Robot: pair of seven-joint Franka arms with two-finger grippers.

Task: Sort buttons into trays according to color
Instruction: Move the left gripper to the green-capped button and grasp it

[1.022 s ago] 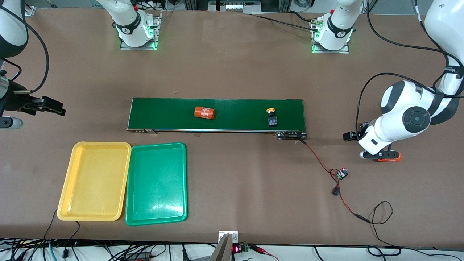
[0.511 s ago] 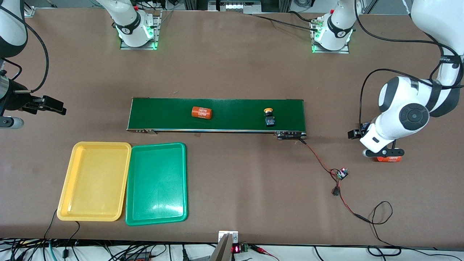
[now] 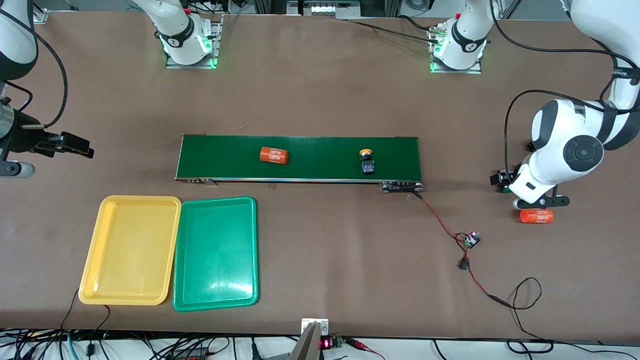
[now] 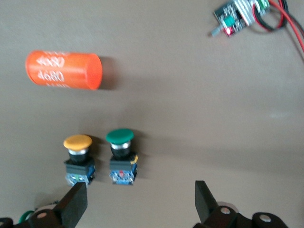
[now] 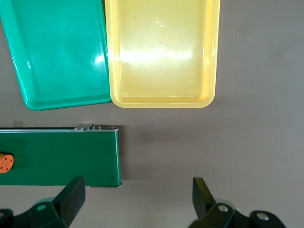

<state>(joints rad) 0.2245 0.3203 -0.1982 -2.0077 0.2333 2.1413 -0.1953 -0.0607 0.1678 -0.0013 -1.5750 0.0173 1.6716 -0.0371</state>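
A yellow-capped button [image 3: 367, 161] lies on the dark-green conveyor belt [image 3: 320, 150], toward the left arm's end. In the left wrist view two more buttons lie side by side on the table, one yellow-capped [image 4: 78, 159] and one green-capped [image 4: 121, 156]. My left gripper [image 4: 138, 204] hangs open just over them with nothing between its fingers. In the front view the left gripper [image 3: 542, 202] hides both but for a bit of the green cap. The yellow tray [image 3: 131, 250] and green tray [image 3: 216, 252] lie side by side, nearer the camera than the belt. My right gripper [image 3: 80, 147] waits open at the right arm's end of the table.
One orange cylinder [image 3: 274, 155] with white print rides the belt; another [image 3: 536, 216] lies on the table beside the left gripper. A small circuit board [image 3: 471, 239] with red and black wires lies between the belt and that cylinder. The right wrist view shows the yellow tray [image 5: 161, 52], the green tray [image 5: 57, 52] and the belt's end [image 5: 57, 156].
My left gripper has drawn off the orange cylinder on the table, which now shows whole. The belt has carried its cylinder and button toward the right arm's end. The right arm has barely moved.
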